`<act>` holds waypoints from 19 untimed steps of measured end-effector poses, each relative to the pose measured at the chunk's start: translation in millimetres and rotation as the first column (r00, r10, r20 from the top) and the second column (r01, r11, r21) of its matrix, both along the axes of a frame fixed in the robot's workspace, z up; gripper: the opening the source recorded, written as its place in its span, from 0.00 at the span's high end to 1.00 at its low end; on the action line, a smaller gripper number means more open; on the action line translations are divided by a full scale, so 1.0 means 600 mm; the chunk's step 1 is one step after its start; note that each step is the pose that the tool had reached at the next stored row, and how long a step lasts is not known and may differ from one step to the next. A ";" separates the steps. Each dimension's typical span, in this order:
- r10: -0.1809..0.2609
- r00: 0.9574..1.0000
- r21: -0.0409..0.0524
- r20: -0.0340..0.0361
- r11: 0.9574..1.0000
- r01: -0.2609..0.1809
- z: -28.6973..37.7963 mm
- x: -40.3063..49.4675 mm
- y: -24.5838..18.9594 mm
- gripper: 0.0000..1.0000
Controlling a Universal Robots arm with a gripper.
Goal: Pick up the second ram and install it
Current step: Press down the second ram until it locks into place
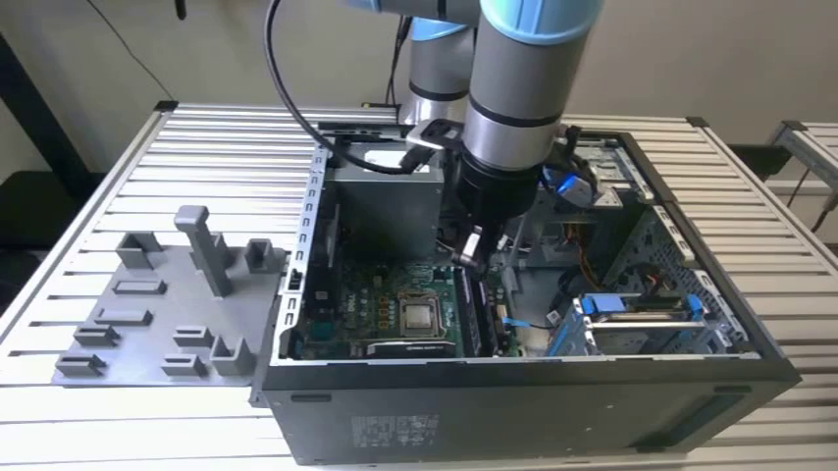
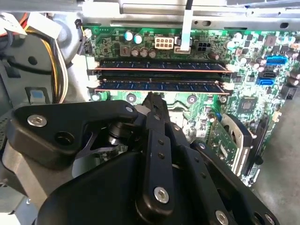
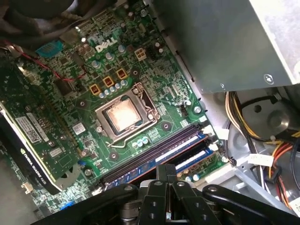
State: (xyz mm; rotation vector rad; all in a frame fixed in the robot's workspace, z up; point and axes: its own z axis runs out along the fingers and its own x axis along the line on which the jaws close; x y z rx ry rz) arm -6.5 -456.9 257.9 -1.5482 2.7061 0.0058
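Closest in, in the second wrist view, the black claw (image 2: 152,99) has its fingers pressed together with nothing between them. The tip points down at the motherboard (image 2: 243,101). Just past the tip lies the second ram (image 2: 159,86), standing on edge in its slot. Its long axis runs crosswise to the claw, with a pale latch at each end. The tip sits just beside the stick, about midway along it; whether they touch, I cannot tell. One slot further on, the first ram (image 2: 159,66) lies parallel, and beyond it is a row of capacitors (image 2: 133,37) along the board's edge.

In the first wrist view the claw (image 3: 166,169) hangs over the blue-green sticks (image 3: 185,158). They run side by side, slanting away from the processor socket (image 3: 124,115). The grey power supply (image 3: 220,42) is beyond.

In the exterior view the arm reaches straight down into the open case (image 1: 524,388). The claw (image 1: 469,257) is low over the board, on the exterior view's right of the socket (image 1: 419,316). On the exterior view's left a grey holder tray (image 1: 144,334) rests on the slatted surface (image 1: 210,147), well apart from the claw.
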 end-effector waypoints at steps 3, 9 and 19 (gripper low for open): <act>0.032 0.999 0.000 0.000 0.999 -0.032 -0.001 0.000 -0.0001 0.89; 0.118 0.993 0.000 0.000 0.993 -0.118 -0.003 -0.001 -0.0003 0.89; 0.228 0.974 0.000 -0.002 0.974 -0.228 -0.013 -0.001 -0.0012 0.89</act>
